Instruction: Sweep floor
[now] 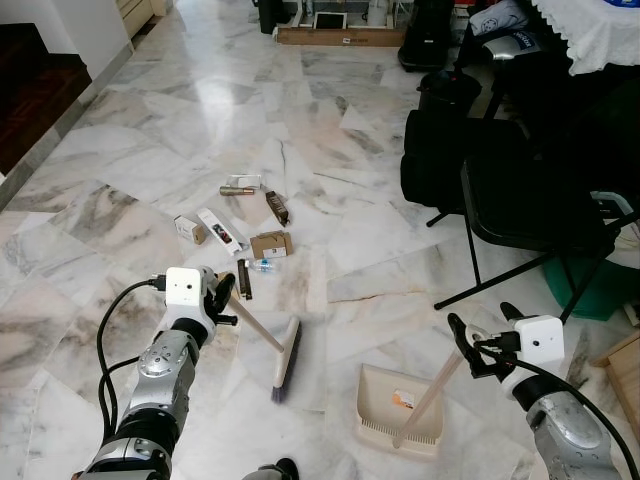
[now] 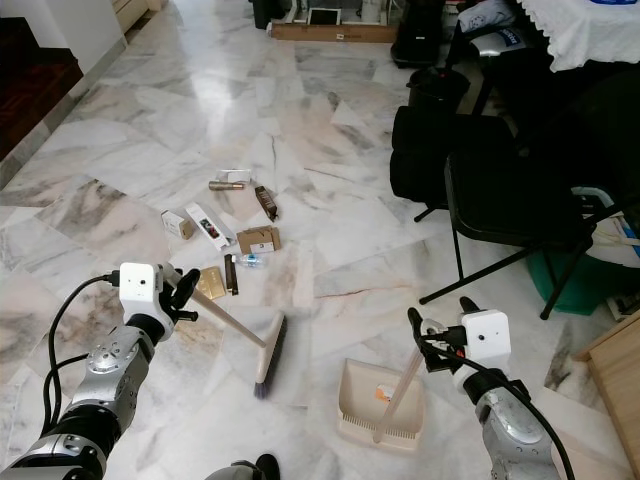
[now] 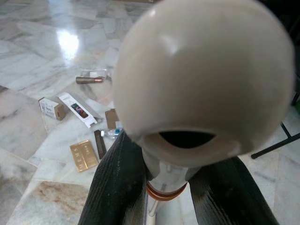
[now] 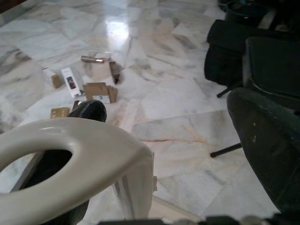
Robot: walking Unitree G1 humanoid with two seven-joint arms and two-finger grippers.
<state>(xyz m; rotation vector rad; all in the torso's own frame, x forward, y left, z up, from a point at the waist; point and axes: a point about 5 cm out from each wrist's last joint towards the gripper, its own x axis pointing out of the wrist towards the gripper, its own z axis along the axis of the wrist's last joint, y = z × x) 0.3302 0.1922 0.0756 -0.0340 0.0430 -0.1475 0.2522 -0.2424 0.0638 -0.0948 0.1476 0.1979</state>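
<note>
Left gripper [image 1: 224,297] clenched on broom [image 1: 283,367] handle; right gripper [image 1: 468,345] open at dustpan [image 1: 400,412] handle. We'd reach bristles beyond litter [image 1: 270,244], drag toward pan, pan lip flat on floor [image 1: 200,130].

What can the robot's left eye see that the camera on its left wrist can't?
The left eye view takes in the broom's brush head, the cream dustpan near the right gripper, and the black folding chair. The left wrist view gives a close-up of the broom handle's rounded cream end, clamped between the left gripper's black fingers. Both views share the marble floor and the scattered litter, such as the white box and the bronze tube.
</note>
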